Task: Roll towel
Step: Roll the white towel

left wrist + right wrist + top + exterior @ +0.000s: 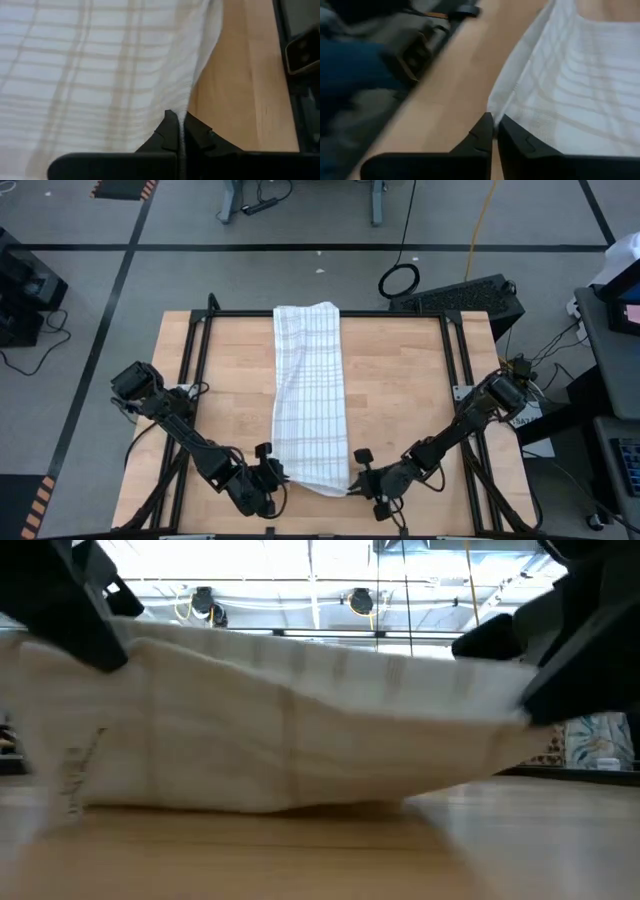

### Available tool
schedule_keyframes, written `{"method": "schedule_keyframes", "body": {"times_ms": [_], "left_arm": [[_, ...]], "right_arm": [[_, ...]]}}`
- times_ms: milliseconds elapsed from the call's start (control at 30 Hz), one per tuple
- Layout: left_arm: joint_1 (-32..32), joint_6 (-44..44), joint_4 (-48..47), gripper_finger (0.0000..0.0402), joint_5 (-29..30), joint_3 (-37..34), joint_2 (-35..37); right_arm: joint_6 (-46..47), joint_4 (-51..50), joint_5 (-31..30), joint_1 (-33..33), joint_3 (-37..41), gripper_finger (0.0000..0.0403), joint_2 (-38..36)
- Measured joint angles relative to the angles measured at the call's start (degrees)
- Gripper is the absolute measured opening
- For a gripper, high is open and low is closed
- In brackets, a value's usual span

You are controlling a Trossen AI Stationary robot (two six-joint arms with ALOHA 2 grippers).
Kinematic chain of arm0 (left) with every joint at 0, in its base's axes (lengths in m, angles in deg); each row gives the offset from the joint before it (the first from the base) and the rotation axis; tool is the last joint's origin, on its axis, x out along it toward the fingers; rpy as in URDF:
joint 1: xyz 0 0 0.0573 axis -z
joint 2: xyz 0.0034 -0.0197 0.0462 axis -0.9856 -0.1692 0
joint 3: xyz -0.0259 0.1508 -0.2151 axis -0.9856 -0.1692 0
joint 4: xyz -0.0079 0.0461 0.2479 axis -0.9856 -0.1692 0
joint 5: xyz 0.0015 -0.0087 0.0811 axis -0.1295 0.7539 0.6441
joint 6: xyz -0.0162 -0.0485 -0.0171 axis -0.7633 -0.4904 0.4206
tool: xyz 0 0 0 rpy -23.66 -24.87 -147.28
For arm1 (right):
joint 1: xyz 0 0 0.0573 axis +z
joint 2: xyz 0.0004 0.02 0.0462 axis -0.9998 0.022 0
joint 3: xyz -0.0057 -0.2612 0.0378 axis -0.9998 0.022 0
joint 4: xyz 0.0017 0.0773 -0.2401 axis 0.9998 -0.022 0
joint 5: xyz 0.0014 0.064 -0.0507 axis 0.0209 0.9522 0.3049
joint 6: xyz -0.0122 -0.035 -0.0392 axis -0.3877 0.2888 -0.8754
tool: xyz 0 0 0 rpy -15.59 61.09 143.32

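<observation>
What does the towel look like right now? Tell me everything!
The towel is thin white cloth with fine grey check lines, folded into a long strip down the middle of the wooden table. Its far end lies flat at the table's far edge. Its near end is lifted off the wood and sags between the left gripper and the right gripper, whose jaws pinch its two near corners.

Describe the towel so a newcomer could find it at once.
Start at the wooden table seen from above. Down its middle lies a long folded strip, the towel, its near corners pinched by the left fingers and right fingers. It is the only cloth: white with fine grey check lines.
</observation>
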Motion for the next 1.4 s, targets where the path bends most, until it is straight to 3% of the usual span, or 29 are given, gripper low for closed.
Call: {"method": "schedule_keyframes", "body": {"times_ms": [133, 300, 533, 833, 1033, 1200, 1400], "left_arm": [[0.6, 0.9, 0.6, 0.0004, -0.1, 0.0, -0.1], [1.0, -3.1, -1.0, 0.0004, 0.1, 0.0, -0.1], [0.0, -7.6, -2.0, 0.0004, 1.6, 0.0, -0.4], [-0.3, -13.1, 1.0, 0.0004, 7.0, 0.0, -0.4], [-0.8, -18.3, -0.4, 0.0004, 7.7, 0.0, -0.4], [-0.7, -21.1, -1.6, 0.0004, 7.8, 0.0, -0.4], [-0.7, -25.3, -4.5, 0.0004, 8.3, 0.0, -0.4]], "right_arm": [[3.7, 0.0, 8.8, -2.3, 0.0, 0.0003, -0.9], [3.6, -3.2, 11.0, -3.5, -0.1, 0.0013, -0.9], [-5.2, -8.6, 4.6, -1.7, -0.1, 0.0045, -0.9], [-10.6, -8.6, -13.8, 4.2, -0.1, 0.0154, -0.9], [-10.7, -2.8, -14.1, 4.6, -0.1, 0.022, 2.5], [-12.6, 3.2, -17.9, 4.6, 0.0, 0.0235, 5.5], [-11.7, 5.0, -20.3, 4.2, -1.0, 0.0223, 6.2]]}}
